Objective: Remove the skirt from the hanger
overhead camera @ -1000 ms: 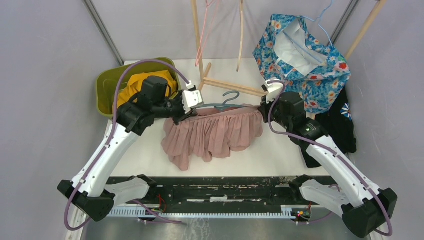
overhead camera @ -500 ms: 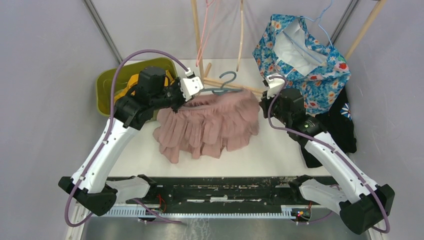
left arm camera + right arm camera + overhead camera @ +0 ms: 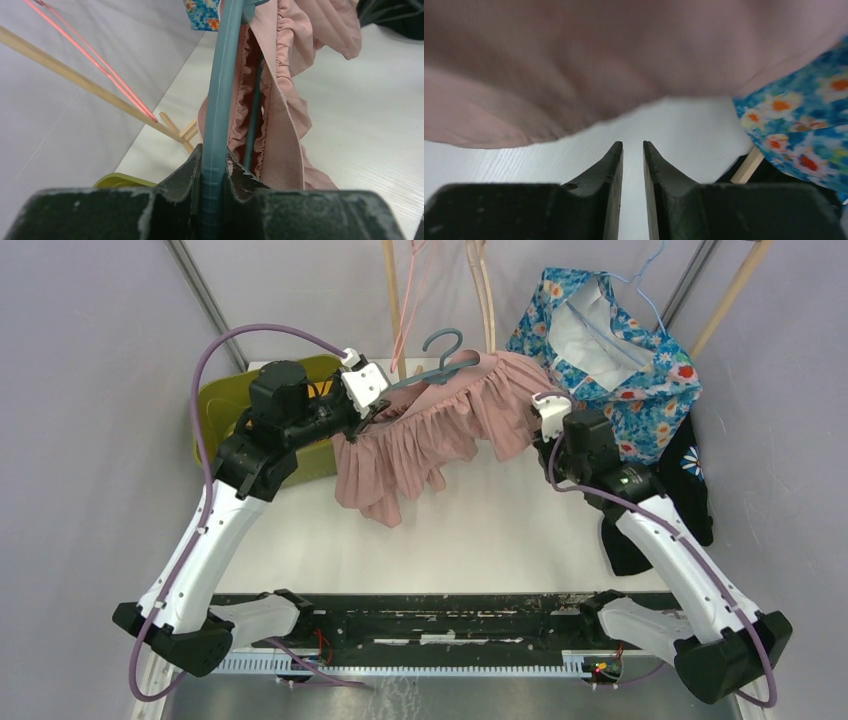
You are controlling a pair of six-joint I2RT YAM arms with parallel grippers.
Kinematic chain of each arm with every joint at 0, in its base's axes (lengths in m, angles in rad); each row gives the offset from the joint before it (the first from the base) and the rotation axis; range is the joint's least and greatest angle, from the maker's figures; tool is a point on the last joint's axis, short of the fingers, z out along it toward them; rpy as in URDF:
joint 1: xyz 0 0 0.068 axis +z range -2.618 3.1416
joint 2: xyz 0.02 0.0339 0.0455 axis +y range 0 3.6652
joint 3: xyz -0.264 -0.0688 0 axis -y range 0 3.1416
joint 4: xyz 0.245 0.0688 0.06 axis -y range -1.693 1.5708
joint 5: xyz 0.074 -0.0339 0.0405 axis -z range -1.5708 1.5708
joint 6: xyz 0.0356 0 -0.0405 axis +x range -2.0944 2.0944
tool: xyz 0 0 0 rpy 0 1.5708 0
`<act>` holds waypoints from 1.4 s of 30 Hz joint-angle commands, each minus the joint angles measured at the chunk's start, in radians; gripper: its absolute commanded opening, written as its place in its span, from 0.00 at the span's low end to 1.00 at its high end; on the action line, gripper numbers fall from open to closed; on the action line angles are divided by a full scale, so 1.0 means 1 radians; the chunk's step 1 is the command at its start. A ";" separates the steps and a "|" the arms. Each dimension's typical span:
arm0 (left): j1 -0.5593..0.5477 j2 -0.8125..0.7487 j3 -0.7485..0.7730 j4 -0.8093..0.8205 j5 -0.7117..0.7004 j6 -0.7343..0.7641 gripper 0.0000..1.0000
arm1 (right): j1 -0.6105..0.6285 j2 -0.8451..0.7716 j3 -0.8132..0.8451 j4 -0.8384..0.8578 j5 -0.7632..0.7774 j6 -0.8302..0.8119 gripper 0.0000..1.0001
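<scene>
The left gripper [image 3: 212,155] is clamped tight on one end of the teal hanger [image 3: 221,75]. In the left wrist view the hanger arm runs straight out from between the fingers [image 3: 186,172], with no gap either side. The hanger is held up in the air at the back of the table [image 3: 500,530], hook pointing away from the arms and sitting near the wooden rack [image 3: 392,300].

The pink skirt [image 3: 420,435] is on the hanger. Its gathered waistband wraps the hanger's lower bar, and the rest droops down in a loose bunch toward the table, lowest on the left side. Its right end trails down just beside the right arm's wrist.

The right gripper [image 3: 632,146] has its fingers parted only a sliver. Bare table shows through the slot, so it's got hold of nothing. The skirt fills the top of the right wrist view, but it's really blurry, so I can't tell if the fabric is brushing the fingertips or just hanging close in front of them.

Other stuff around: a yellow-green bin [image 3: 212,415] behind the left arm, a blue floral garment [image 3: 620,370] hanging at back right, and something black [image 3: 690,490] below that.
</scene>
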 commanded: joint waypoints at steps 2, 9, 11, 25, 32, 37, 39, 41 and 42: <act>-0.001 -0.001 0.018 0.054 0.085 0.004 0.03 | 0.006 -0.085 0.188 -0.029 0.014 -0.094 0.32; -0.002 0.020 -0.009 -0.078 0.230 0.118 0.03 | 0.047 -0.033 0.392 -0.131 -0.126 -0.206 0.38; -0.002 0.013 -0.033 -0.103 0.281 0.151 0.03 | 0.067 0.019 0.470 -0.158 -0.143 -0.227 0.40; -0.002 0.021 -0.062 -0.122 0.367 0.216 0.03 | 0.248 0.145 0.725 -0.409 -0.222 -0.301 0.47; -0.002 0.064 -0.065 -0.105 0.344 0.221 0.03 | 0.253 0.136 0.842 -0.430 -0.245 -0.291 0.46; -0.002 0.073 -0.058 -0.093 0.359 0.219 0.03 | 0.254 0.145 0.834 -0.401 -0.282 -0.271 0.46; -0.003 0.073 -0.053 -0.091 0.361 0.218 0.03 | 0.253 0.154 0.817 -0.379 -0.308 -0.256 0.46; -0.002 0.075 -0.050 -0.092 0.364 0.218 0.03 | 0.255 0.161 0.788 -0.342 -0.345 -0.237 0.46; -0.002 0.075 -0.049 -0.091 0.365 0.218 0.03 | 0.255 0.165 0.774 -0.320 -0.357 -0.227 0.46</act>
